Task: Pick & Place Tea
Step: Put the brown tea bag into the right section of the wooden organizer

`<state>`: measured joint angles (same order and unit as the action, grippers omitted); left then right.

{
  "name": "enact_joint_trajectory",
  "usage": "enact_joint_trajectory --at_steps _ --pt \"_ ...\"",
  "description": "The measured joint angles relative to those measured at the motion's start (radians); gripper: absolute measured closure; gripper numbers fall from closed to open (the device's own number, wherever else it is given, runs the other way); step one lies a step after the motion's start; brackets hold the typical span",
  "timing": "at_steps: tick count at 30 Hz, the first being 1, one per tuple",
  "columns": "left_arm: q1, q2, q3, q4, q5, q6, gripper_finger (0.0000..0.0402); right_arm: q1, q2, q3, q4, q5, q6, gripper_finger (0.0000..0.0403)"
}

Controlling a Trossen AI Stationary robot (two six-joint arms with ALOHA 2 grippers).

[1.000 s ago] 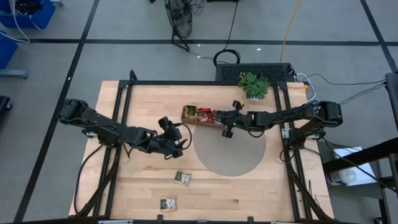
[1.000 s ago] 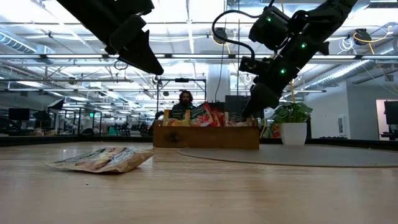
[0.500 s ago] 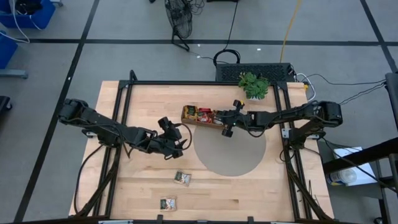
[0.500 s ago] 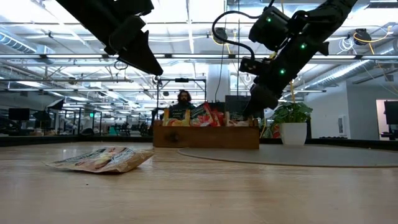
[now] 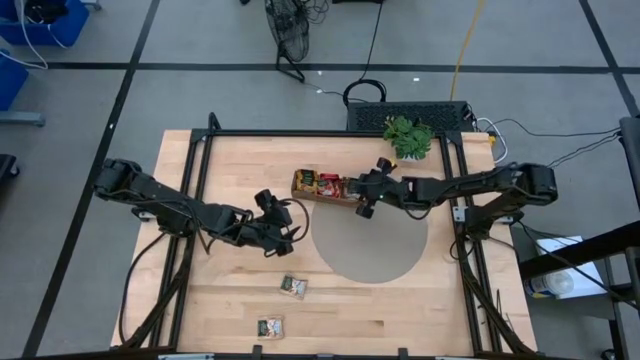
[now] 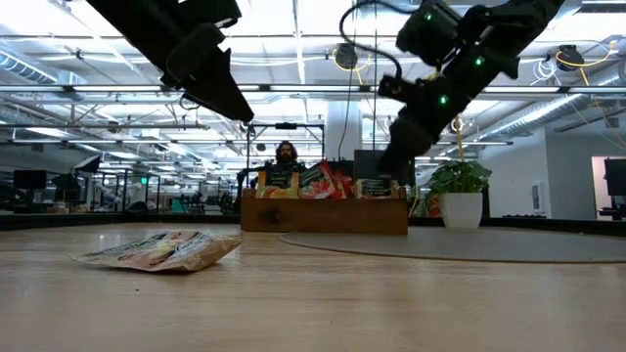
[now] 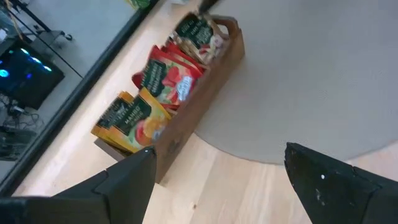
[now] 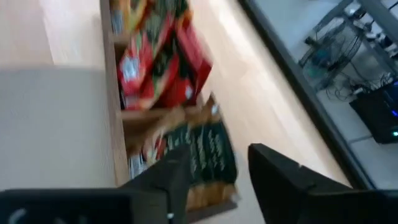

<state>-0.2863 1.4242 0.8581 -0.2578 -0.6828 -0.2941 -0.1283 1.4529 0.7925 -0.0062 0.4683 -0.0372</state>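
Observation:
A long wooden tray [image 5: 325,188] on the table's far half holds upright tea sachets: yellow [image 7: 127,118], red [image 7: 168,78] and a dark green one [image 8: 205,155] in its right end compartment. My right gripper [image 8: 214,180] hangs open just above that green sachet, its fingers apart from it. My left gripper [image 5: 285,235] hovers open over the table, near the tray's left end, with nothing between its fingers. Two more sachets [image 5: 293,287] [image 5: 270,326] lie flat on the wood toward the near edge.
A grey round mat [image 5: 372,240] lies right of centre, the tray along its far-left rim. A small potted plant [image 5: 408,136] stands at the far edge. In the low view a loose sachet [image 6: 161,249] lies in the foreground, and a person shows far behind the tray.
My right gripper has opened over the tray's right end and let go of the dark green sachet. The sachet now stands in the end compartment. The left arm has kept still.

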Motion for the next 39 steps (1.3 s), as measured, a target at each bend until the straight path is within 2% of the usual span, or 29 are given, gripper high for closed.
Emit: enact_joint_trajectory --at_steps 4,6,10,12,15,21,26,36,39 --pt "0.000 0.000 0.000 -0.032 0.050 -0.024 0.0053 0.025 -0.056 0.000 0.037 -0.047 0.001 0.0228" --pt "0.001 0.000 0.000 -0.057 0.169 -0.032 0.0053 0.043 -0.081 0.000 0.060 -0.117 0.001 0.0221" --pt "-0.006 0.014 0.000 -0.048 0.501 0.008 0.0053 0.082 -0.107 0.001 0.113 -0.237 0.001 0.0216" --pt "-0.024 0.030 0.000 -0.035 0.575 0.022 0.0053 0.103 -0.107 0.001 0.131 -0.241 0.003 0.0217" --pt "-0.046 0.071 0.000 -0.019 0.631 -0.015 0.0053 0.123 -0.107 0.001 0.129 -0.237 0.002 0.0221" --pt "-0.063 0.195 0.000 -0.031 0.758 -0.190 0.0053 0.133 -0.106 0.001 0.139 -0.237 0.016 0.0226" --pt "-0.079 0.277 0.003 -0.020 0.809 -0.294 0.0053 0.135 -0.106 0.001 0.137 -0.237 0.025 0.0225" --pt "-0.086 0.309 0.002 0.105 0.945 -0.306 0.0053 0.137 -0.106 0.001 0.137 -0.238 0.026 0.0231" --pt "-0.087 0.309 0.002 0.103 0.949 -0.318 0.0053 0.137 -0.106 0.001 0.137 -0.238 0.026 0.0230"
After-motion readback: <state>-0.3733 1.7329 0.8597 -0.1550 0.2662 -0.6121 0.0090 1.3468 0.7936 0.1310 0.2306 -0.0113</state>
